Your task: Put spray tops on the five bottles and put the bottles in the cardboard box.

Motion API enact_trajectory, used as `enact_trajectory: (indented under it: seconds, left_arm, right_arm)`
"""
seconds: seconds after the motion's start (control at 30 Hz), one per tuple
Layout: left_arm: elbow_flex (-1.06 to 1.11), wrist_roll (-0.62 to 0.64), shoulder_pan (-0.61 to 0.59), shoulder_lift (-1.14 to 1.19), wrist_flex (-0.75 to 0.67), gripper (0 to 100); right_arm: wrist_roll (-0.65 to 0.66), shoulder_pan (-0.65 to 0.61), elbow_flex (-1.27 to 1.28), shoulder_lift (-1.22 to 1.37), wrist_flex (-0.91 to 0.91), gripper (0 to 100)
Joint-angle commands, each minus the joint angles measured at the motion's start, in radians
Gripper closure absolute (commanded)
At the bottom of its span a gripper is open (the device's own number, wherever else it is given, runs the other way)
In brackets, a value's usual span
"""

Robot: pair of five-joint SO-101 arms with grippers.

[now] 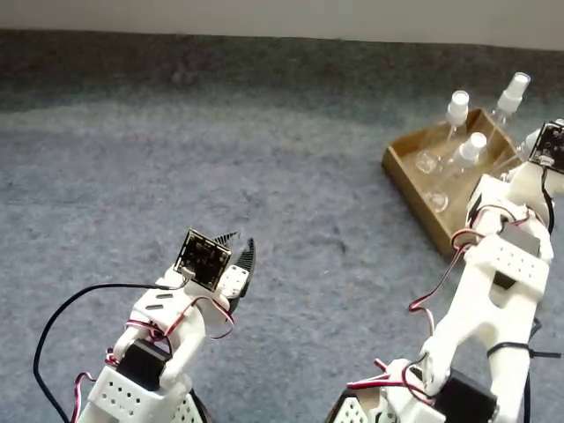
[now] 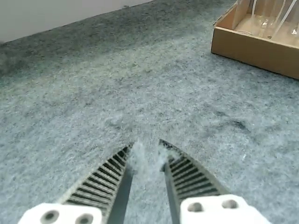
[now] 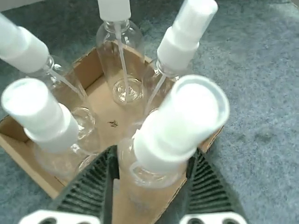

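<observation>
Grey carpet (image 1: pixel 220 132) covered the table around your two arms, and a pale wall (image 1: pixel 282 16) closed it at the far side. Your left gripper (image 2: pixel 145 145) hung just above this carpet, well apart from the box (image 2: pixel 252 49). Its fingers (image 2: pixel 107 177) stood a little open, with a narrow gap between the tips, and they held nothing. Bare carpet lay between this gripper and the box.

Your right gripper (image 3: pixel 153 150) was at the near side of the box (image 3: pixel 18 140). Its fingers (image 3: pixel 88 191) pressed against both sides of a clear bottle (image 3: pixel 154 182), which wore a white spray top (image 3: pixel 180 121). This bottle stood upright inside the near corner of the box. You could not tell if its base touched the floor of the box, because its own top and the fingers hid it.

Four other bottles (image 3: pixel 119 60) stood inside the box, each with a top on. They crowded close around the held one, two to one side and two beyond it, so little free room was left near the gripper.

In the high view your right arm (image 1: pixel 493 291) covered the near corner of the box (image 1: pixel 414 203) and the held bottle, and three tops (image 1: pixel 474 145) rose beside it. In the left wrist view the box was cut off at the edge, and the bottles in it were hard to make out.
</observation>
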Motion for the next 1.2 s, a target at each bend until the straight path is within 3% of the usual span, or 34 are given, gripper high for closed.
enact_trajectory:
  seconds: [0.0,0.23,0.63,0.83,1.17]
  left_arm:
    - [0.021,-0.011,-0.013,-0.010,0.003,95]
    - [0.021,-0.011,-0.013,-0.010,0.003,95]
    - [0.021,-0.011,-0.013,-0.010,0.003,95]
    - [0.021,-0.011,-0.013,-0.010,0.003,95]
    - [0.021,-0.011,-0.013,-0.010,0.003,95]
  right_arm:
    - [0.000,-0.015,-0.102,0.019,-0.024,95.6]
    - [0.097,-0.039,-0.154,0.128,-0.024,95.6]
    - [0.104,-0.058,-0.154,0.170,-0.024,95.1]
    - [0.104,-0.058,-0.148,0.170,-0.022,85.9]
    - [0.104,-0.053,-0.153,0.160,0.004,85.3]
